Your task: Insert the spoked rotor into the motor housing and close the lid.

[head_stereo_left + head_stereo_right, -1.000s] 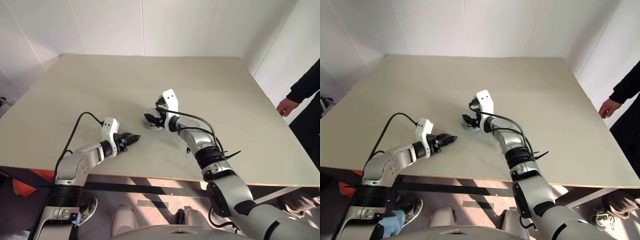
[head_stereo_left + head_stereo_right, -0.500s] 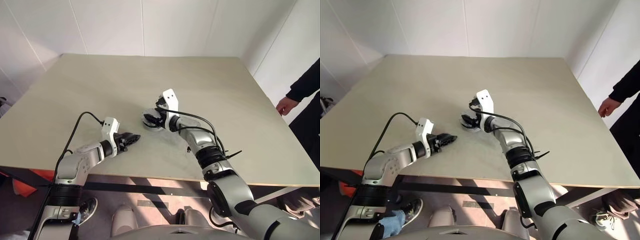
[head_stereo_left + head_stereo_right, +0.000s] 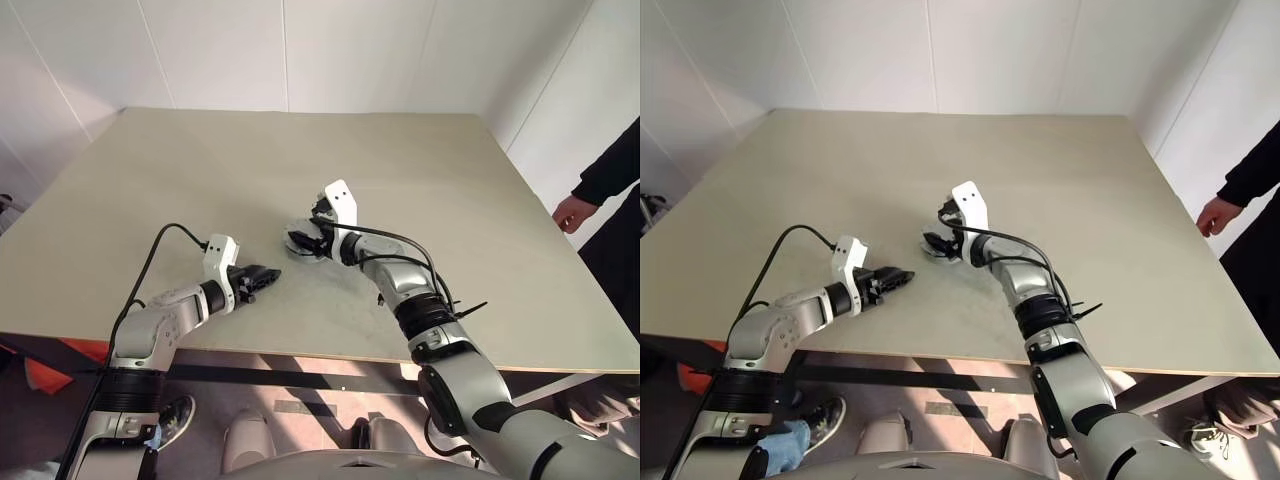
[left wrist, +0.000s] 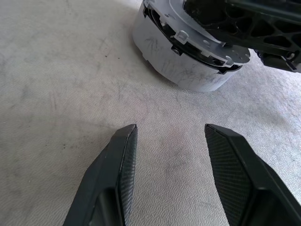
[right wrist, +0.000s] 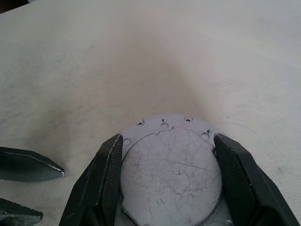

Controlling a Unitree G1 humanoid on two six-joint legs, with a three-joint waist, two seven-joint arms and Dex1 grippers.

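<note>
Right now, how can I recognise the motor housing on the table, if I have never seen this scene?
Look near the middle of the large beige table. The motor housing is a small round pale-metal puck between the right gripper's black fingers. The left gripper hangs open and empty just short of it.

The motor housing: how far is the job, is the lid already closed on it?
Done: a flat grey lid covers the motor housing; no windings or rotor visible. In hand: the right gripper has one finger on each side of the lid; whether it presses, I cannot tell. The left gripper waits open beside it. Left: perhaps seating the lid fully and letting go.
</note>
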